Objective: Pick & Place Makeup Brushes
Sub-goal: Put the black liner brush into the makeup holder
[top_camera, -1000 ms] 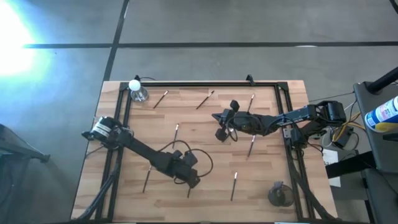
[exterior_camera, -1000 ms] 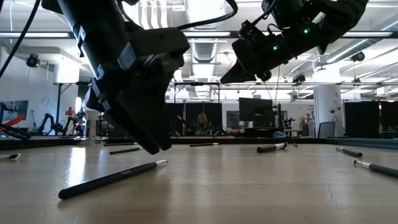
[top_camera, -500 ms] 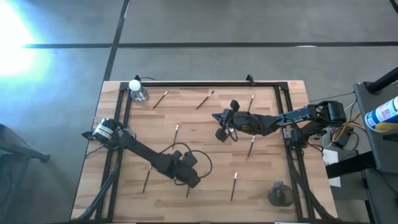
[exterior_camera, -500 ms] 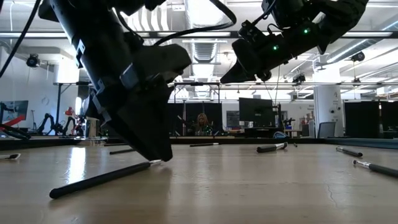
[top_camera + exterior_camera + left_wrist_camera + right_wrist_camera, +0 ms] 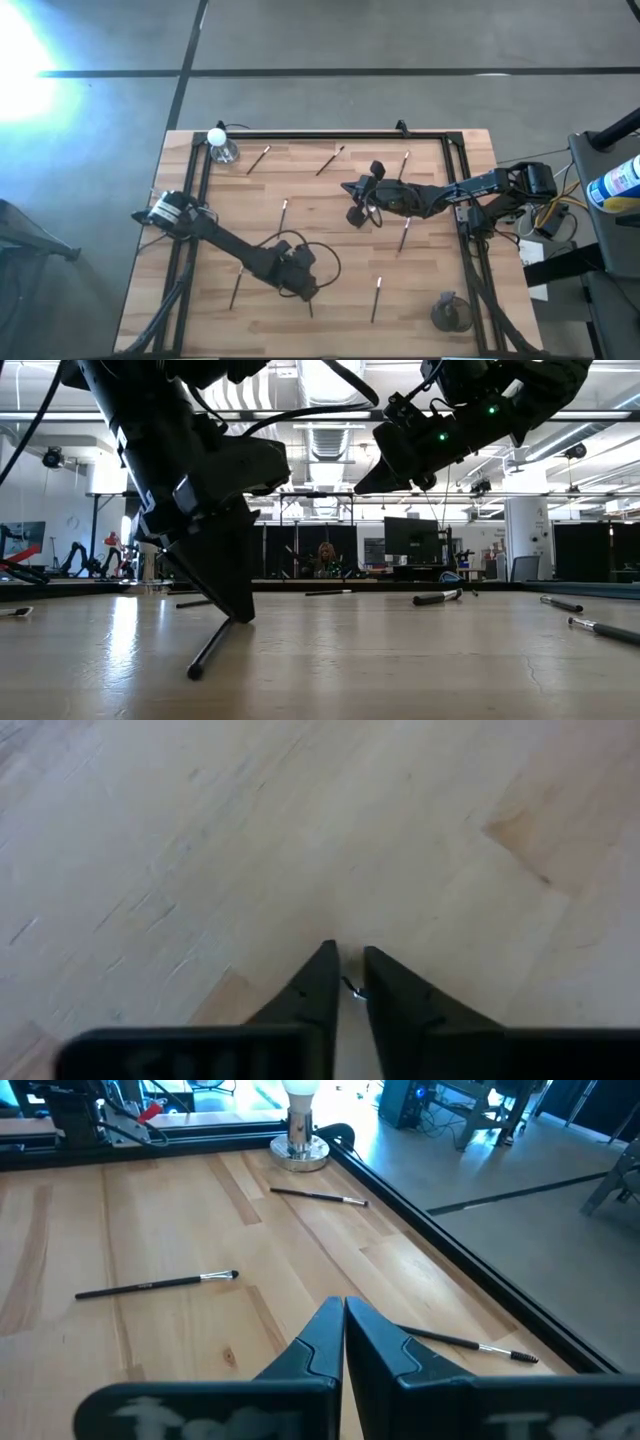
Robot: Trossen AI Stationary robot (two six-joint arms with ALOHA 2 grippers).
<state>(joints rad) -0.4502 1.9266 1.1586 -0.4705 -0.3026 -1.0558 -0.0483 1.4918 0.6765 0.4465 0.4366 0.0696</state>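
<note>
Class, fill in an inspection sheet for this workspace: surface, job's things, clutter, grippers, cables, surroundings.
Surface: wooden table inside a black frame.
Job's things: makeup brushes lie scattered flat; the gripped brush is tilted, its lower end on the wood.
Clutter: small lamp with white bulb at a far corner; dark round object at the near right corner.
Grippers: left gripper shut on the gripped brush; right gripper shut, empty, above the table.
Cables: cable loops on the left arm; loose wires beside the right edge.
Surroundings: concrete floor; a person far behind.
</note>
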